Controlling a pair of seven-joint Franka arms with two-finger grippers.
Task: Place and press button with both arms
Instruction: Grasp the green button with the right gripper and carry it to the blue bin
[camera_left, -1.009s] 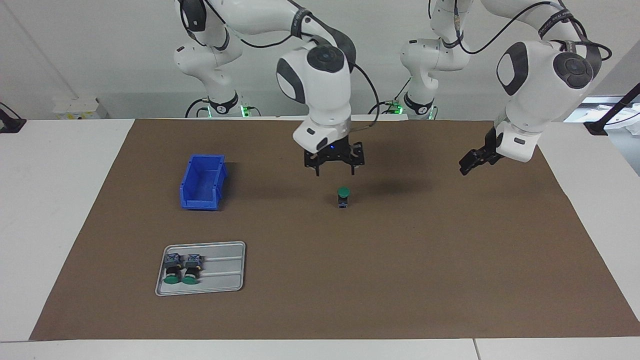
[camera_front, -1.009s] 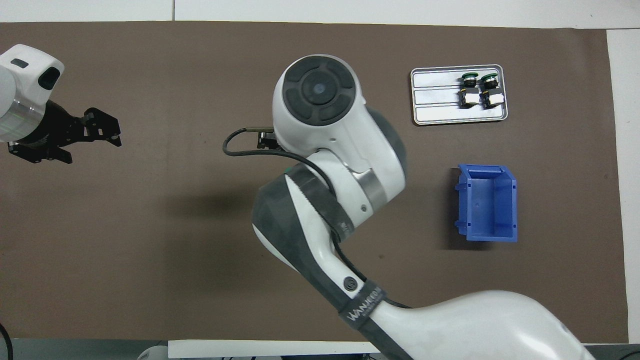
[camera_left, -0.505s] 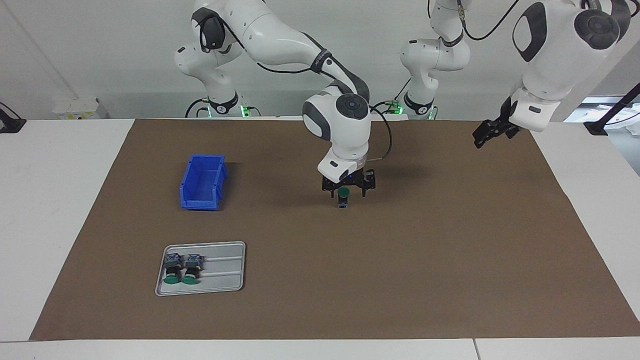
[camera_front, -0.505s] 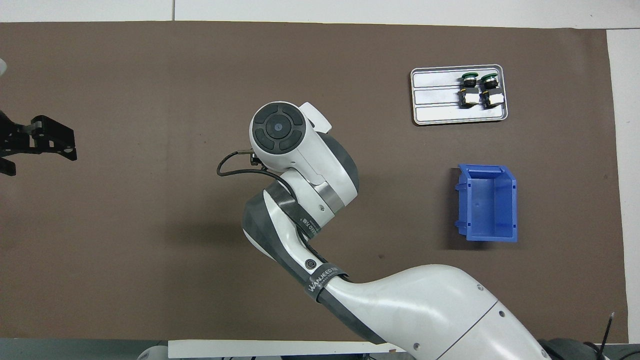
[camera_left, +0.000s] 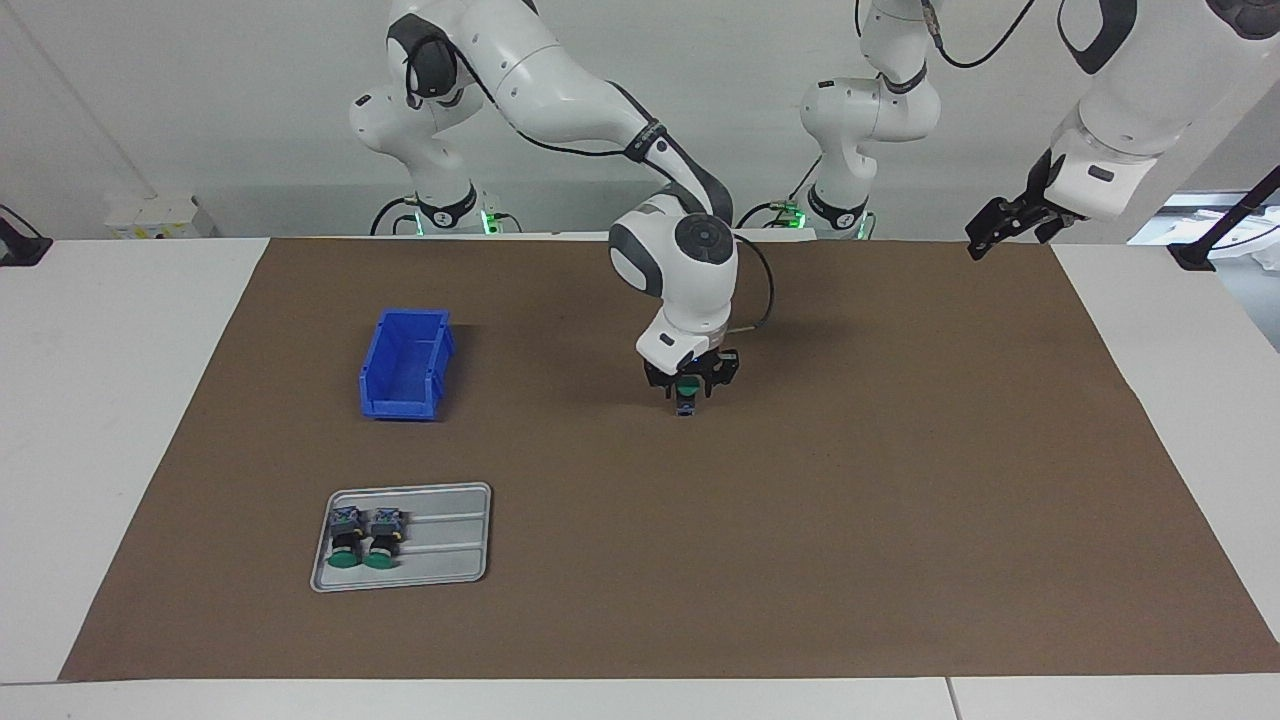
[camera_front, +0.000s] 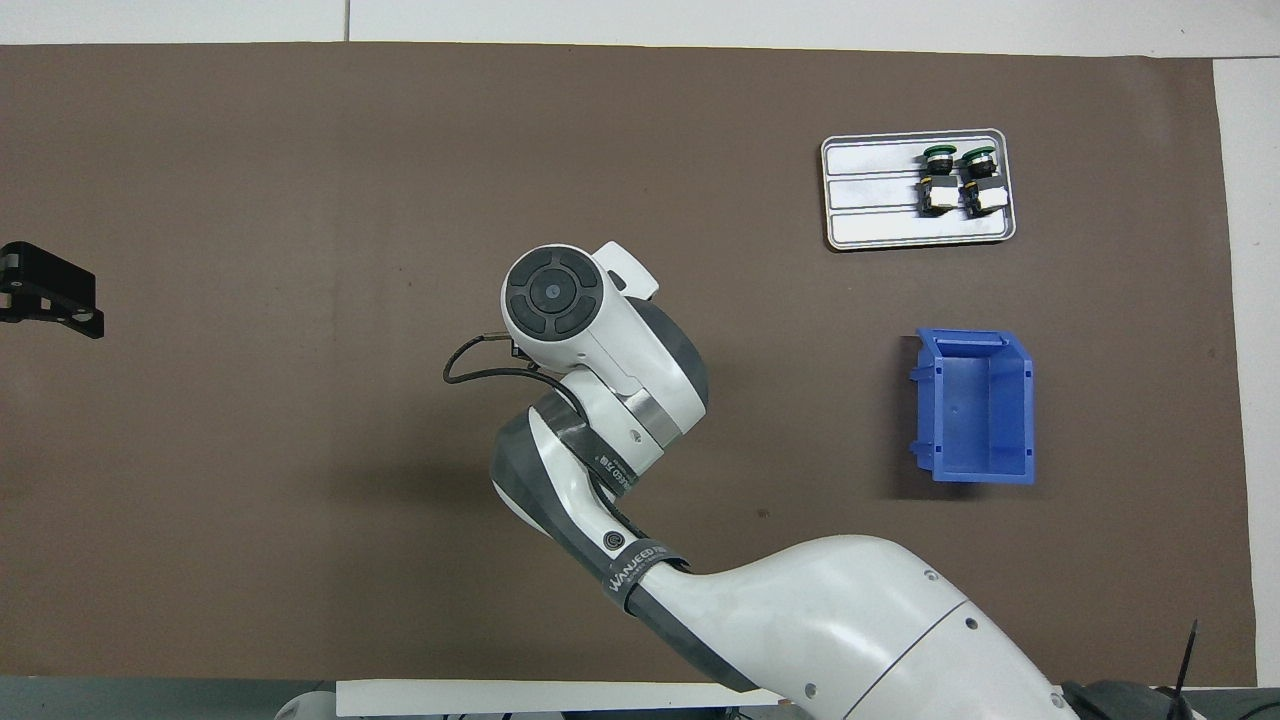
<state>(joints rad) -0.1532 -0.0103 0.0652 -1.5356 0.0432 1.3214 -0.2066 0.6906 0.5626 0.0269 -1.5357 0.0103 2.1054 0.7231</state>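
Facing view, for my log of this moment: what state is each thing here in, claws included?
button: upright on the mat, green cap up, right claw at it
right claw: down at the button
left claw: open, empty, waiting, raised over the mat's edge
two spare buttons: lying on their sides in the tray
tray: flat on the mat
blue bin: upright, empty

So the button (camera_left: 686, 389) is standing upright on the brown mat (camera_left: 850, 480), round green cap up top, black barrel under it, grey-blue block at the bottom touching the mat. It sits about mid-bench, between the two arms' ends. My right end effector (camera_left: 687, 386) is down around it, fingers either side of the cap. From overhead my own wrist hides it completely.
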